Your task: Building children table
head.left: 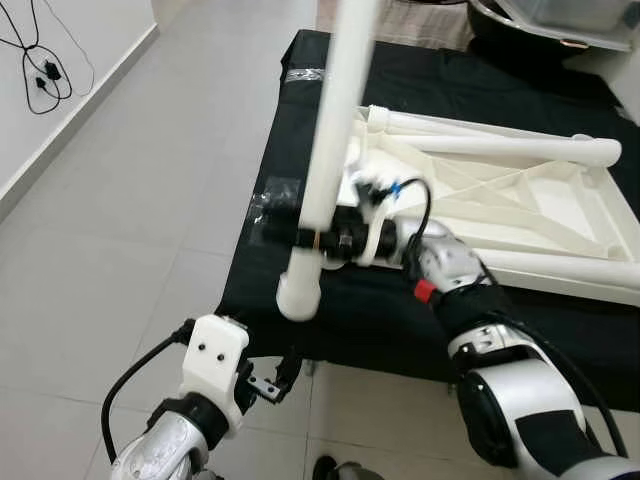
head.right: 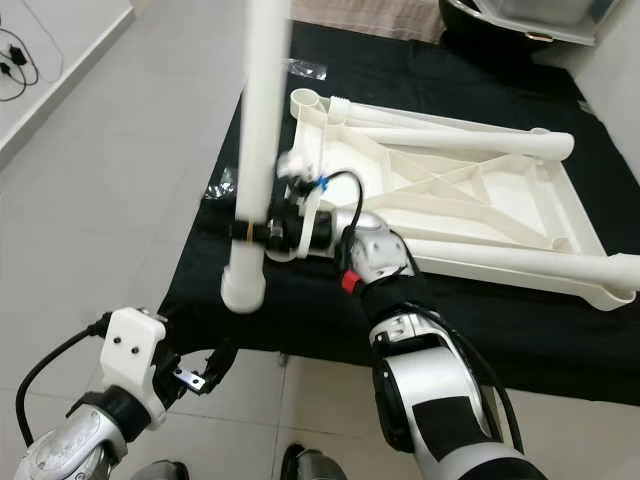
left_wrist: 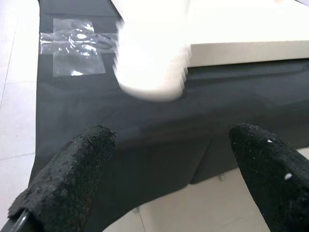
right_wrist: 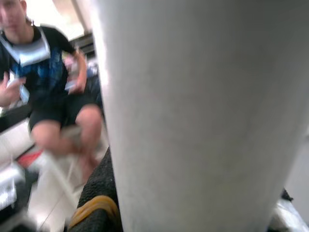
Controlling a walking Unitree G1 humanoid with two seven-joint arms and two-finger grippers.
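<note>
Clamping a white table leg (head.left: 335,130) near its lower end, black fingers (head.left: 290,222) of the right gripper (head.left: 305,238) pinched on the tube and holding it nearly upright over the near edge of a black mat (head.left: 350,310), the leg's round foot (head.left: 298,296) hanging just above the cloth. Further out, upturned white tabletop (head.left: 560,205) lying on the same mat with three more legs already laid along its frame and an open corner socket (head.right: 303,99) at its far left corner. Lower left, left gripper (left_wrist: 178,159) hovering at the mat's near edge, its two fingers spread wide on nothing, well placed to steady the foot. Judged from here, best done by keeping the squeeze firm, carrying the leg across to a free socket, squaring the tube end to the hole before pressing, and bracing the frame with the free arm so the tabletop does not slide on the cloth; grip low on a long tube likely to let the top sway. From the left wrist, blurred foot of the leg close above the mat and a clear plastic bag (left_wrist: 72,46) taped near the cloth's edge. From the right wrist, the tube pressed close to the lens and, beyond it, a seated person (right_wrist: 53,92) in dark clothes
</note>
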